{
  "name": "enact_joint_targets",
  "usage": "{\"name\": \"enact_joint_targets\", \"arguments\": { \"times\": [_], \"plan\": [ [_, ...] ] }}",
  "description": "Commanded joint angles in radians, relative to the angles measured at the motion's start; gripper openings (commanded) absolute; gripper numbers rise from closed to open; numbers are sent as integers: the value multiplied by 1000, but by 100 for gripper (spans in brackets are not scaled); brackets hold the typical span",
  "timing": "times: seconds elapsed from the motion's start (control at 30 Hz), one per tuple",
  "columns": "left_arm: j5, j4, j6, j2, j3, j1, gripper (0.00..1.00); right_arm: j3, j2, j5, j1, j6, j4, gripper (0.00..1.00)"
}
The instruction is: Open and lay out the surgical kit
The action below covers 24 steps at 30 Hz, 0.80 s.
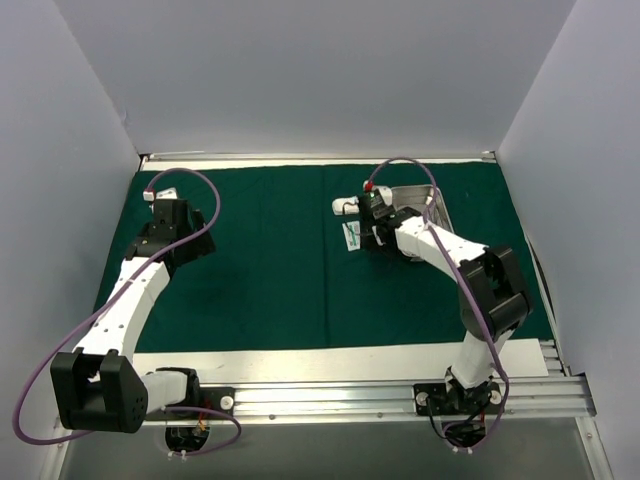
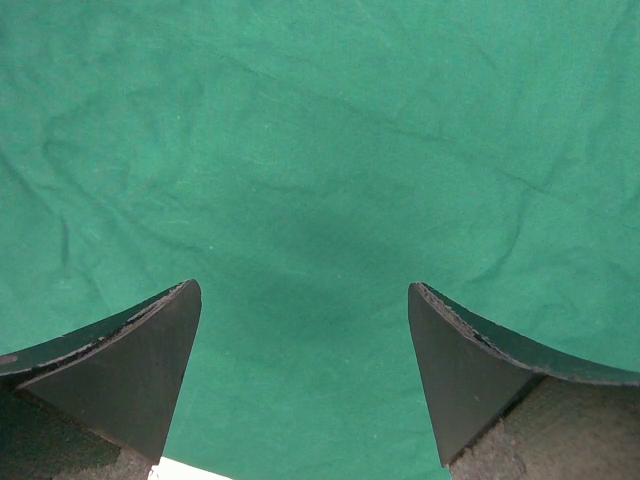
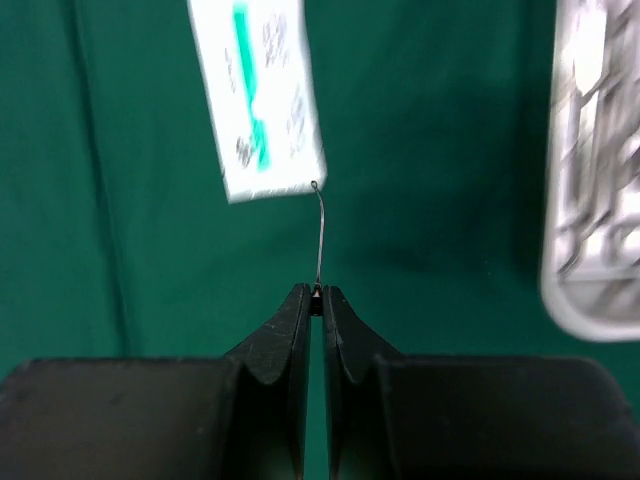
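Note:
The dark green drape (image 1: 260,260) lies spread flat over the table. The steel tray (image 1: 436,208) sits on it at the back right, with instruments inside, and shows blurred in the right wrist view (image 3: 595,170). A white gauze wad (image 1: 345,206) and the white-green packet (image 1: 351,236) lie left of the tray. My right gripper (image 3: 316,293) is shut on a thin curved needle-like wire (image 3: 319,235) whose tip reaches the packet's (image 3: 258,95) lower corner. My left gripper (image 2: 305,290) is open and empty above bare drape (image 2: 320,150) at the far left.
Grey walls close in the table on three sides. A white strip of table (image 1: 340,362) shows in front of the drape, and a metal rail (image 1: 400,398) carries the arm bases.

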Motion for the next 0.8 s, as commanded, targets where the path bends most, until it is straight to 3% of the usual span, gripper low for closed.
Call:
{"name": "enact_joint_targets", "arguments": {
  "times": [0.0,0.27,0.77],
  "plan": [
    [-2,38,6,-18,9,-4,94,-84,-94,9,53,70,-24,0],
    [-2,38,8,-26,8,-3,94,-225,-113,-17,96,107,2,0],
    [-4,37,8,-21,6,-5,94,-239,-47,-17,119,82,12,1]
  ]
}}
